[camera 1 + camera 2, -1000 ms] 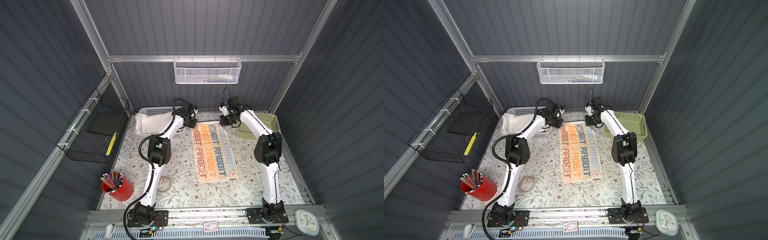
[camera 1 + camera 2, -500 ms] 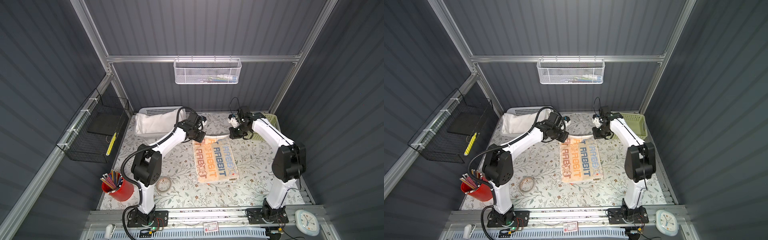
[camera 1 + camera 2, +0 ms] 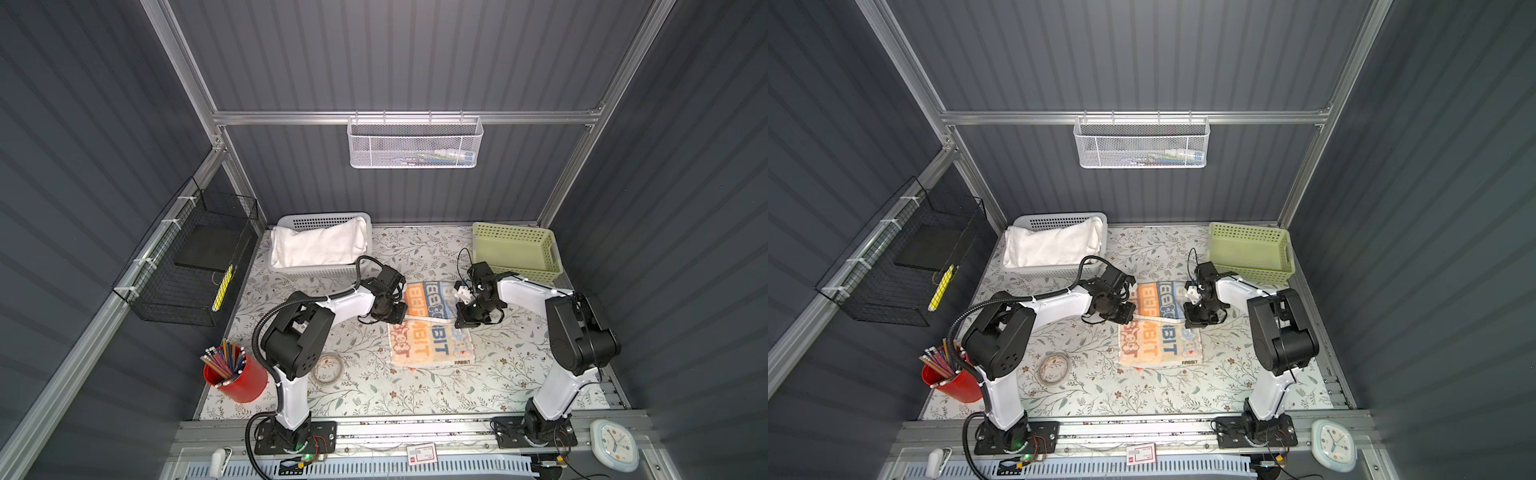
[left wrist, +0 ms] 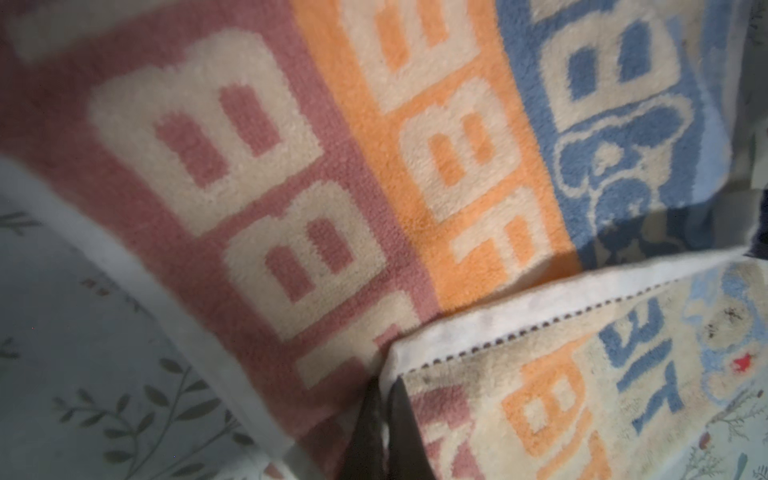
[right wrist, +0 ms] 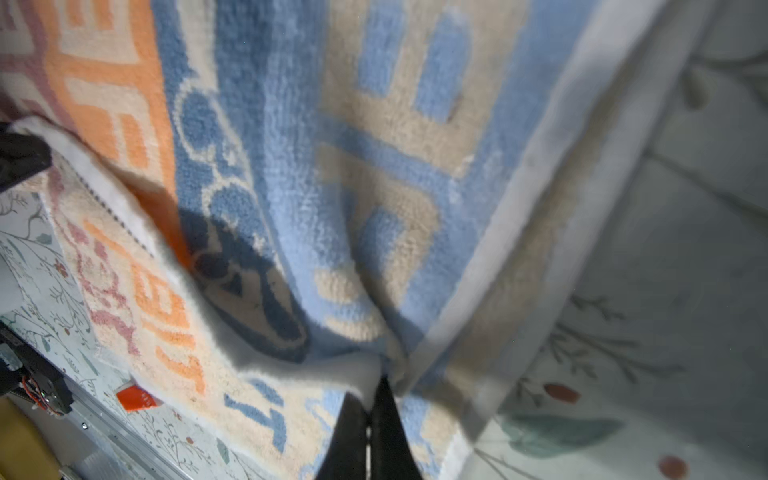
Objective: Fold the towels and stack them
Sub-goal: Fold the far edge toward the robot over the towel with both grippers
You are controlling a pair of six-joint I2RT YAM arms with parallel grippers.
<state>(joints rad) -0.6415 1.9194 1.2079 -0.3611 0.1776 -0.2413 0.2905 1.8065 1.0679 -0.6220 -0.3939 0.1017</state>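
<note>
**1. Lettered towel** [image 3: 430,345]: orange/blue blocks, mid-mat.
- Far hem is folded partway over and held low between the two jaw pairs. Near half lies flat, base-side of the jaws.
- Left gripper [image 3: 398,316] is pinched shut on one hem corner, right gripper [image 3: 462,321] on the other. Both wrist views show cloth nipped at the tips.
- Step, as I read it: half-fold, far hem to near hem.
- To do it well: carry both corners level and at the same pace, no sag in the middle. Lay the hem flush on the near edge, corners matched. Let go only once the cloth rests.

**2. Black wire basket** [image 3: 187,266]: on the side wall, well apart from the left jaws. Holds a dark flat item and a yellow strip.

**3. White basket** [image 3: 324,218]: near, behind the left jaws. Holds a white towel [image 3: 320,247], loosely bundled.

**4. Green basket** [image 3: 515,272]: just behind the right jaws. Nothing seen inside.

**5. Mesh basket** [image 3: 415,145]: on the back wall, high above both jaw pairs. Small items, can't ID.

**6. Red cup** [image 3: 237,382]: well apart from the left jaws, base-side. Holds pencils [image 3: 224,359].
</note>
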